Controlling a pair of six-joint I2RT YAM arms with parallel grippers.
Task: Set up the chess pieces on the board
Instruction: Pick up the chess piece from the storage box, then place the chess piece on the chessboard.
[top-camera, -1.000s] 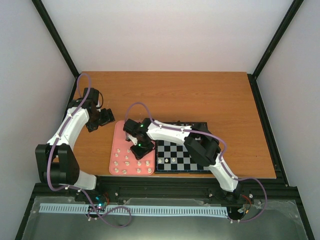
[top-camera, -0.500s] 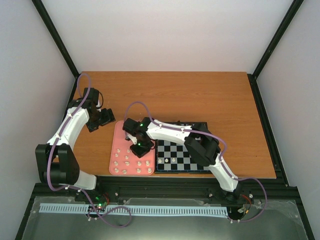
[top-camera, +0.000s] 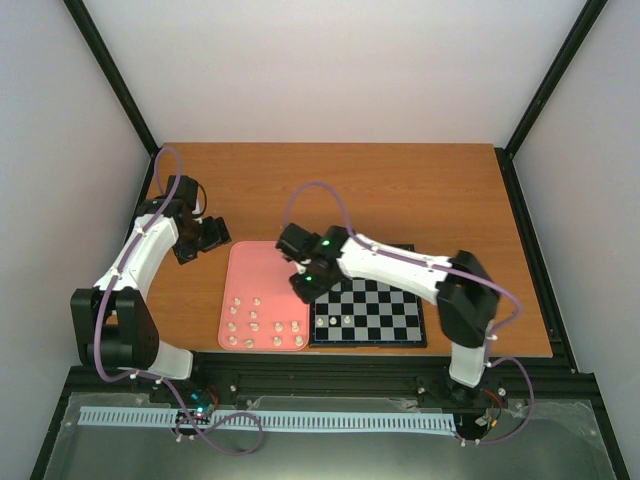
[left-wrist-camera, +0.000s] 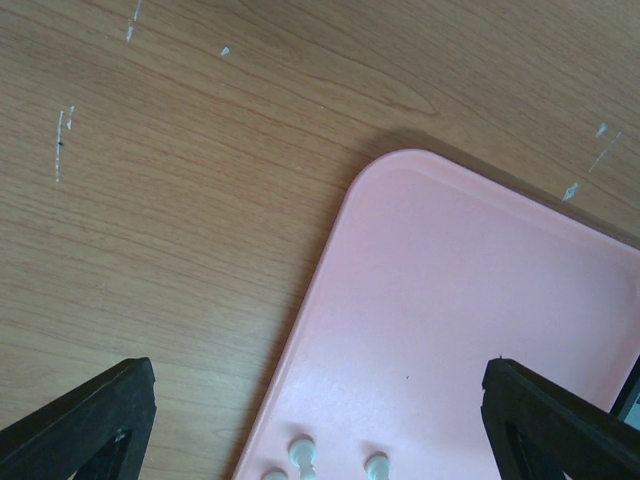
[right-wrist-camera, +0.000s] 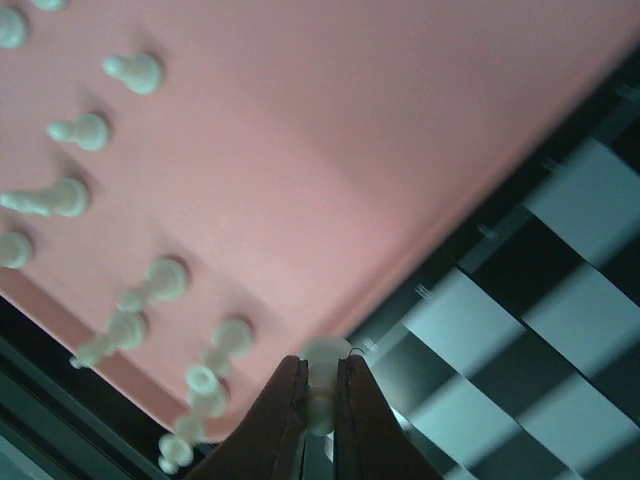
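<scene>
While the top external view is read first, the entry lists a brown wooden surface (top-camera: 400, 190) carrying a flat pink rectangular tray (top-camera: 250, 265) and, touching its right side, a small square chessboard (top-camera: 385, 310) of black and pale squares with a black rim. Tiny cream-white chess pieces (top-camera: 254, 326) stand in loose rows on the tray's near half. A few placed pieces (top-camera: 346, 320) stand on the near-left squares of the chessboard. The right pincer (top-camera: 308, 287) hangs over the seam between tray and chessboard. The left pincer (top-camera: 207, 237) sits off the tray's far-left corner, apart from it.

Left wrist view: left pincer (left-wrist-camera: 315, 380) released, jaws spread wide, nothing between them. Below lie the tray's rounded corner (left-wrist-camera: 400, 190), bare wood, and three piece tops (left-wrist-camera: 300, 455) at the lower edge.

Right wrist view: right pincer (right-wrist-camera: 322, 372) clenched on one round-headed cream piece (right-wrist-camera: 325, 352), held upright above the tray's edge (right-wrist-camera: 330, 150) just beside the chessboard rim (right-wrist-camera: 480, 235). Other pieces remain on the tray (right-wrist-camera: 135, 70).

Step in hand, as judged: carrying one piece from tray to chessboard, with most of the set unplaced.

Next move calls for travel to the piece's own square, a level descent onto its centre, and release clear of the neighbours.
</scene>
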